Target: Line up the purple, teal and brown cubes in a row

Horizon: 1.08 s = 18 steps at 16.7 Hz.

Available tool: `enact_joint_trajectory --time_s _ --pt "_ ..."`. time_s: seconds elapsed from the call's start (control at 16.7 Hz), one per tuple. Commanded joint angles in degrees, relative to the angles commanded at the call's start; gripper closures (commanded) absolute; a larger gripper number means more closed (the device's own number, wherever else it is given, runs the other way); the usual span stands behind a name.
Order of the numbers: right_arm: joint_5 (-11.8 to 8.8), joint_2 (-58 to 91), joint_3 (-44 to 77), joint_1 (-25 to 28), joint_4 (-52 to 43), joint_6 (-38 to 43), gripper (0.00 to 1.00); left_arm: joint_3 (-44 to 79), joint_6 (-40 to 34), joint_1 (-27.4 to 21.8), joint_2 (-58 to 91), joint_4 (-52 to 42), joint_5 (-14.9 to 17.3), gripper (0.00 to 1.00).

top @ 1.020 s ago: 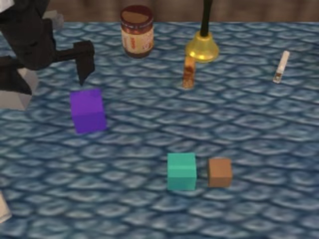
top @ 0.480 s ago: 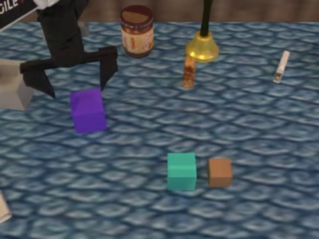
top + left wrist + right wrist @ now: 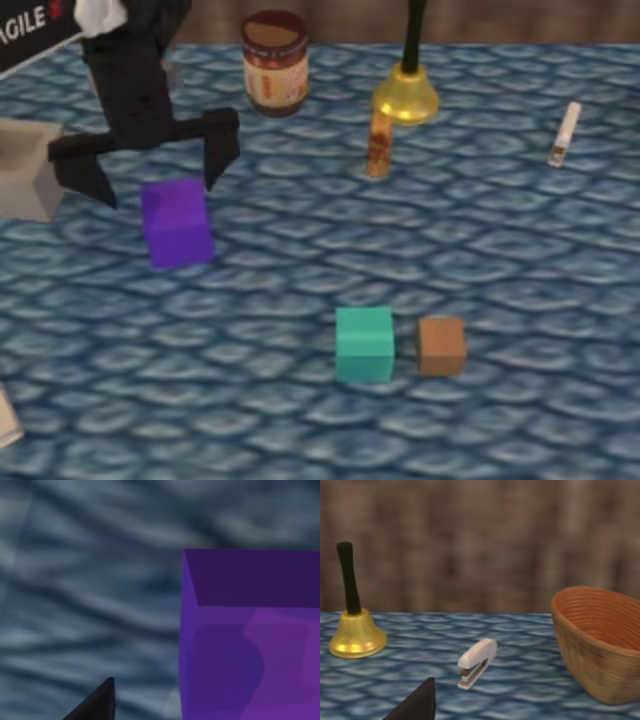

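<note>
Top view shows the left gripper (image 3: 150, 170) poised just behind the purple cube (image 3: 177, 222) at the table's left, jaws spread wide enough to straddle it, evidently readying a grasp. The teal cube (image 3: 364, 344) and brown cube (image 3: 441, 346) already sit side by side near centre, so purple is the outlier. The right arm is out of this view; I cannot tell its jaw state.

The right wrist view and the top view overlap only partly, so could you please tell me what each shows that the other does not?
Only the right wrist view shows a woven basket. Only the top view shows the purple cube, teal cube, brown cube, a jar and the open left gripper above the purple cube. Both show the brass bell and the white stapler on the blue table.
</note>
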Motion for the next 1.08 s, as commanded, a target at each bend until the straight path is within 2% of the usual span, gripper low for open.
enact_joint_trajectory --time_s 0.3,0.66,1.08 --pt "0.0 0.0 0.0 0.0 0.0 0.0 0.0 -7.75 -0.05 -0.06 3.11 11.32 0.03 0.0" --pt "0.0 0.0 0.0 0.0 0.0 0.0 0.0 -9.22 -0.08 -0.09 3.83 13.16 0.04 0.0" --pt "0.0 0.0 0.0 0.0 0.0 0.0 0.0 -9.22 -0.08 -0.09 3.83 13.16 0.04 0.53"
